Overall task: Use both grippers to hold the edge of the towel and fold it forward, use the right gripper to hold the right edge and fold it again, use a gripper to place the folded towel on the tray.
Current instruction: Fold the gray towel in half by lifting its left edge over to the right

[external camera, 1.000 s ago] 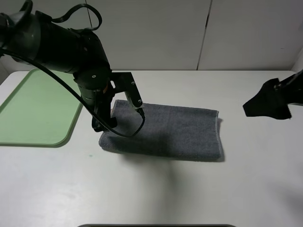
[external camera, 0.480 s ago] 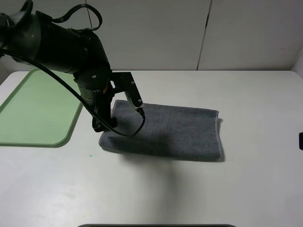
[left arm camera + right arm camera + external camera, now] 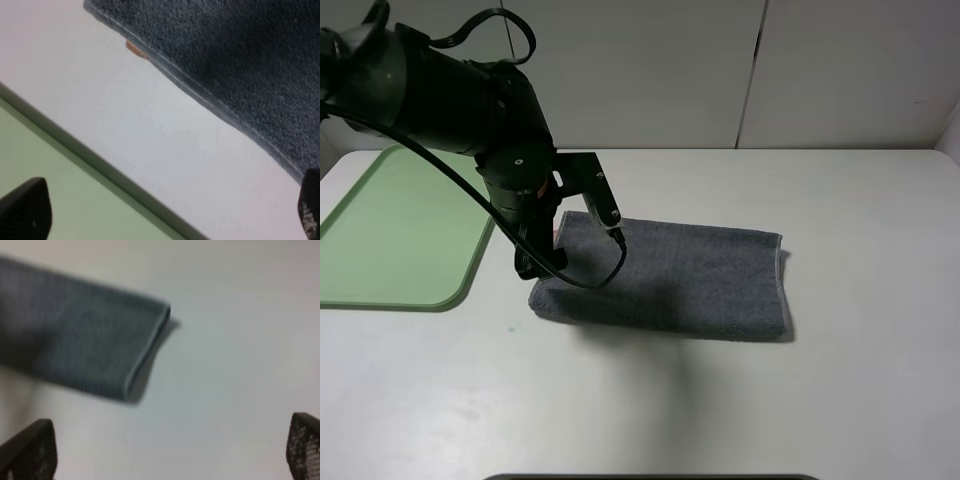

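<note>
The dark grey towel (image 3: 670,275) lies folded into a long band on the white table. Its right edge (image 3: 782,280) shows a pale hem, also seen in the right wrist view (image 3: 145,355). My left gripper (image 3: 542,255) hangs open just above the towel's left end, its fingertips (image 3: 25,207) spread wide with nothing between them (image 3: 167,220). An orange patch (image 3: 134,49) peeks from under the left hem. My right gripper (image 3: 167,455) is open and empty, off to the right of the towel and outside the exterior high view. The light green tray (image 3: 390,225) lies at the left.
The tray's raised rim (image 3: 100,167) runs close to the towel's left hem, with a strip of bare table (image 3: 150,115) between them. A black cable (image 3: 590,280) loops from the left arm over the towel. A wall (image 3: 750,70) backs the table.
The right gripper has withdrawn to the right, out of the exterior high view. The left arm and the towel have stayed where they were.
</note>
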Tool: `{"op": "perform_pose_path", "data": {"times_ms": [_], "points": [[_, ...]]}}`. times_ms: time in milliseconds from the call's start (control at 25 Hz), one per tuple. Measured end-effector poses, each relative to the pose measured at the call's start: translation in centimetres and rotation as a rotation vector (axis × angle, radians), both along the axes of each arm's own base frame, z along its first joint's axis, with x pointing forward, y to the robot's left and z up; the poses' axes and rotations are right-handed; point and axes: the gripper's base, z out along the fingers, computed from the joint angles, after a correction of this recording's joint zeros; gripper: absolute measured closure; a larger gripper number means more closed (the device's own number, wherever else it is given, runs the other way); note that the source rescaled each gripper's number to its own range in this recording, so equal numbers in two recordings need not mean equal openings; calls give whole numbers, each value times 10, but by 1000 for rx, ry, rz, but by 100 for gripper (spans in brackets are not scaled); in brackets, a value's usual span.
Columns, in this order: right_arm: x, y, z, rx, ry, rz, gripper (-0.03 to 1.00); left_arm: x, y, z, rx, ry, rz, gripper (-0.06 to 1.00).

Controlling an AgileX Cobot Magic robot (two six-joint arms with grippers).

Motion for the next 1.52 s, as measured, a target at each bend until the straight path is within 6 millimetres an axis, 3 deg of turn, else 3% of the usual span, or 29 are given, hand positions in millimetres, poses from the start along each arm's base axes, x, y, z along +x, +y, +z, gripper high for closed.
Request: {"op": "perform_pose_path", "data": {"times_ms": [640, 1320, 1520], "points": [[-7, -3, -2, 35, -53, -27, -3, 0, 0, 0, -16, -7, 43, -6], [-7, -3, -2, 35, -53, -27, -3, 0, -5, -2, -361, -98, 632, -6], [-7, -3, -2, 35, -53, -27, -3, 7, -3, -2, -460, -90, 691, -6]]}}
